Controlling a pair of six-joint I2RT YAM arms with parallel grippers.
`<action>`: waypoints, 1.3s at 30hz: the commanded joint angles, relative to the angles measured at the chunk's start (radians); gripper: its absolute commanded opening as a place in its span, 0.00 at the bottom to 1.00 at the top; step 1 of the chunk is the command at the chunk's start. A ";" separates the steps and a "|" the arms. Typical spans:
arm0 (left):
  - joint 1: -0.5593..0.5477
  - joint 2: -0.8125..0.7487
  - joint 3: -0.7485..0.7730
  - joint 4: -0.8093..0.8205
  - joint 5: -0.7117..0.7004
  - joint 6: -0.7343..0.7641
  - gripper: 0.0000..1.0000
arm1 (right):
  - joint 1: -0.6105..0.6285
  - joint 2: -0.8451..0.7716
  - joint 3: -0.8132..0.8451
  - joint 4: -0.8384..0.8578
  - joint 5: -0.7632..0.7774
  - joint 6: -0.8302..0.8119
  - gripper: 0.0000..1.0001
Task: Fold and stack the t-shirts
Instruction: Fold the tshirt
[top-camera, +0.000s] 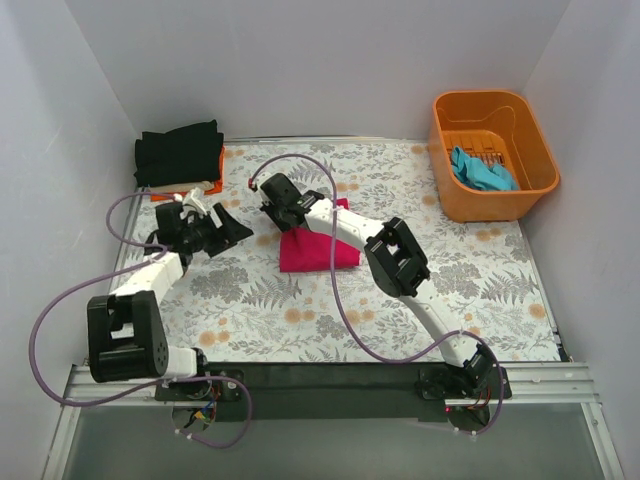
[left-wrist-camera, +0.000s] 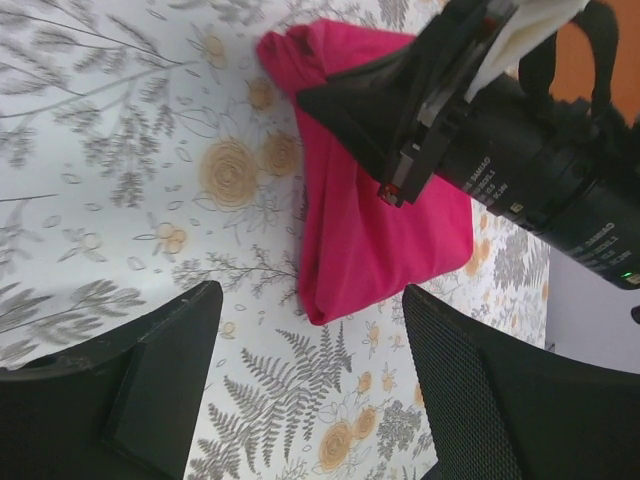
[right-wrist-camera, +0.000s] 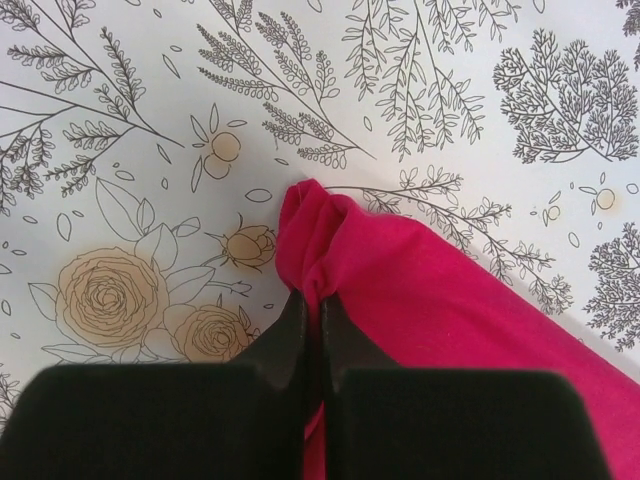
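Note:
A folded magenta-pink t-shirt (top-camera: 318, 252) lies mid-table on the flowered cloth. My right gripper (top-camera: 285, 213) is at its far-left corner, shut and pinching a bunched fold of the pink shirt (right-wrist-camera: 450, 320) between its tips (right-wrist-camera: 311, 302). Just left of the shirt, my left gripper (top-camera: 230, 226) hovers open; in its wrist view the pink shirt's (left-wrist-camera: 370, 220) near corner sits between its spread fingers (left-wrist-camera: 312, 300) without touching them. A teal-blue t-shirt (top-camera: 481, 170) lies crumpled in the orange basket. A folded black t-shirt (top-camera: 180, 153) tops a stack at the back left, white and orange edges under it.
The orange plastic basket (top-camera: 535, 150) stands at the back right corner. White walls close the table on the left, back and right. The right arm's forearm (top-camera: 398, 255) reaches across the pink shirt's right side. Purple cables loop over the table near both arms.

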 joint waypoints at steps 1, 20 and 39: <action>-0.071 0.033 -0.043 0.102 0.009 -0.030 0.68 | -0.009 -0.059 0.006 0.015 -0.058 0.024 0.01; -0.246 0.434 0.015 0.714 0.109 -0.285 0.75 | -0.095 -0.161 0.002 0.041 -0.261 0.175 0.01; -0.319 0.586 0.167 0.573 -0.097 -0.354 0.19 | -0.117 -0.150 0.026 0.073 -0.242 0.216 0.07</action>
